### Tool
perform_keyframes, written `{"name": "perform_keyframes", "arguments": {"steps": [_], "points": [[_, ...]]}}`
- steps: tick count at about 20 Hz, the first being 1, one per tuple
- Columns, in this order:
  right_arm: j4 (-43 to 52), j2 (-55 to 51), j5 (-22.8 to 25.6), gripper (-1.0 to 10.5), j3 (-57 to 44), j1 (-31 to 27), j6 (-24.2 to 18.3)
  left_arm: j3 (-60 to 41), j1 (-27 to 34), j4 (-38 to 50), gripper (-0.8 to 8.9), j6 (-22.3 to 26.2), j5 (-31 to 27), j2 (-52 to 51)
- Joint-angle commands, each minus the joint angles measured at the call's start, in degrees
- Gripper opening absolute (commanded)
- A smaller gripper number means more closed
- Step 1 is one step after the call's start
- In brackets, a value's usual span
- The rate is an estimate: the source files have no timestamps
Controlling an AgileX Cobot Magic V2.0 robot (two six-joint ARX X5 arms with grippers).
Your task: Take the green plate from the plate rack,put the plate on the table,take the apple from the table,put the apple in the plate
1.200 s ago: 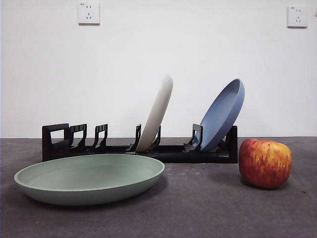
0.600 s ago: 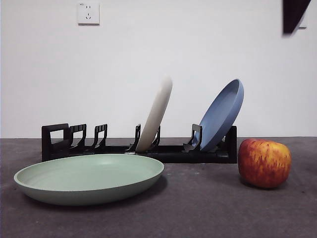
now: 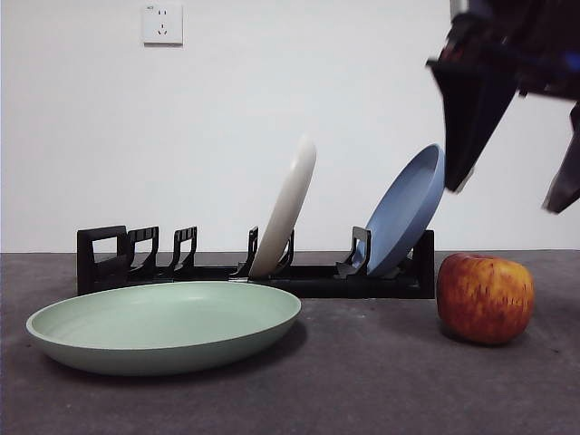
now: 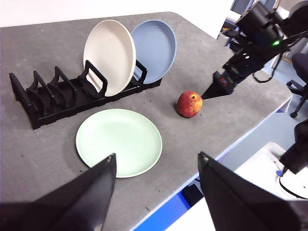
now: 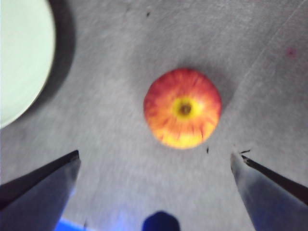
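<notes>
1. Lying flat on the dark grey, rough-textured table [image 3: 381, 381], the large pale sage-green plate with its raised rim [image 3: 164, 326] is already out of the long low black plastic plate rack [image 3: 254, 272] — so the first half of the job looks done.
2. Two plates remain slotted upright in the rack: a cream-white one [image 3: 285, 207] and a blue one [image 3: 406, 210].
3. The red apple streaked with yellow-orange [image 3: 485, 297] sits on the bare table well apart from the green plate, untouched.
4. The right gripper [image 5: 156, 166] hangs above the apple with its jaws spread wide, nothing between them — I'd say the apple pick-up is the step in hand.
5. The left gripper [image 4: 156, 166] waits high over the table's near edge, jaws apart and empty.
6. Still to do: close on the apple, carry it across, and set it in the plate.
</notes>
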Motion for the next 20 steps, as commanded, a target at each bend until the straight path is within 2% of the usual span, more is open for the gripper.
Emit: {"name": "perform_keyframes", "arguments": {"steps": [1, 11, 13, 15, 17, 18, 19, 20], "points": [[2.71, 2.47, 0.33, 7.8, -0.48, 0.07, 0.96, -0.13, -0.72, 0.09, 2.83, -0.35, -0.15, -0.24], [10.78, 14.60, 3.26, 7.8, -0.46, 0.04, 1.14, -0.13, -1.90, 0.09, 2.83, -0.35, -0.15, -0.24], [10.64, 16.26, 3.26, 7.4, -0.46, 0.04, 1.31, -0.13, -1.90, 0.09, 2.83, -0.35, -0.15, -0.24], [9.77, 16.96, 3.26, 5.4, -0.46, 0.04, 1.66, -0.13, -1.90, 0.09, 2.83, -0.35, -0.15, -0.24], [9.42, 16.92, 3.93, 2.5, -0.35, 0.04, 2.69, -0.13, -1.90, 0.11, 2.83, -0.35, -0.22, -0.24], [9.44, 16.87, 4.57, 0.6, -0.17, 0.04, 2.62, -0.13, -1.90, 0.09, 2.83, -0.35, -0.63, -0.24], [9.01, 16.87, 5.49, -0.2, 0.17, 0.04, 2.58, -0.13, -1.90, 0.09, 2.83, -0.35, -1.29, -0.24], [7.48, 16.87, 6.47, -0.1, 1.07, 0.04, 2.58, -0.13, -1.90, 0.09, 2.83, -0.37, -1.62, -0.24]]}}
